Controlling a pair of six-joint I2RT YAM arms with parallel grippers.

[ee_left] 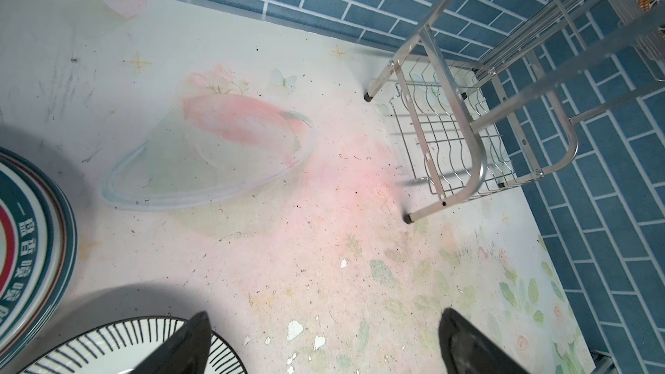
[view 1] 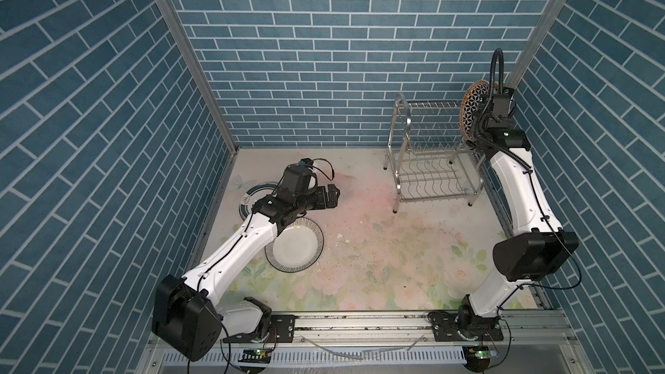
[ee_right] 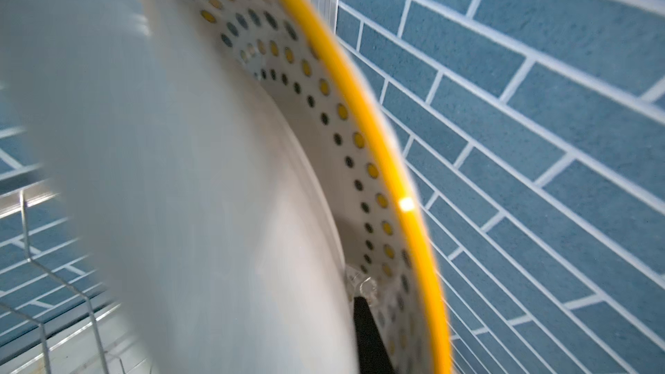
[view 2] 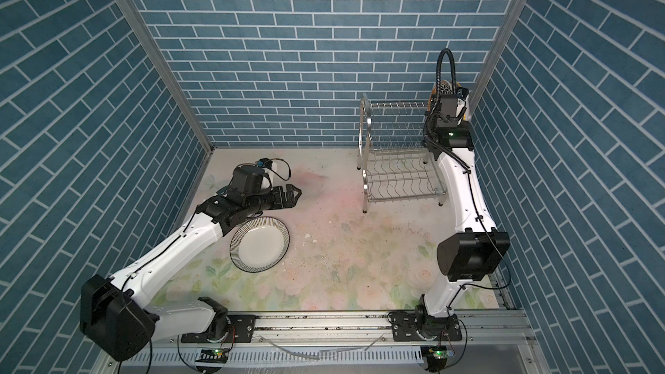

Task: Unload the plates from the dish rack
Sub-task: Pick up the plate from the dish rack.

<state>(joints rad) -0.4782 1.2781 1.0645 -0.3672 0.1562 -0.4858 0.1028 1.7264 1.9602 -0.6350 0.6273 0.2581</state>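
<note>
Blue brick walls [view 1: 324,48] all round, a worn floral table mat [view 1: 378,246] underneath. Over on the left, the left gripper [view 1: 334,196] hangs above the mat with its jaws spread wide and nothing between them. Just beside it lie the unloaded plates: a teal-banded stack [view 1: 252,194] with white characters and a red ring, and a black-striped plate [view 1: 298,246] flat on the mat, partly under the arm. Across to the right, the dish rack [view 1: 431,104] stands near the back corner, shiny wire, both tiers bare except the far right end of the upper one. There two plates stand on edge, close together: a lattice plate [view 1: 470,113] and, towards the wall, a yellow-rimmed plate [ee_right: 360,131] ringed with yellow and dark dots. The right gripper [view 1: 481,118] is up there, clamped tight, one finger [ee_right: 367,332] slotted between the two; by my reading it has the lattice plate's rim. So this is the grasp step, late in the job. Next call: a straight lift clear of the wire slots without dragging the neighbour, then across to the stack.
</note>
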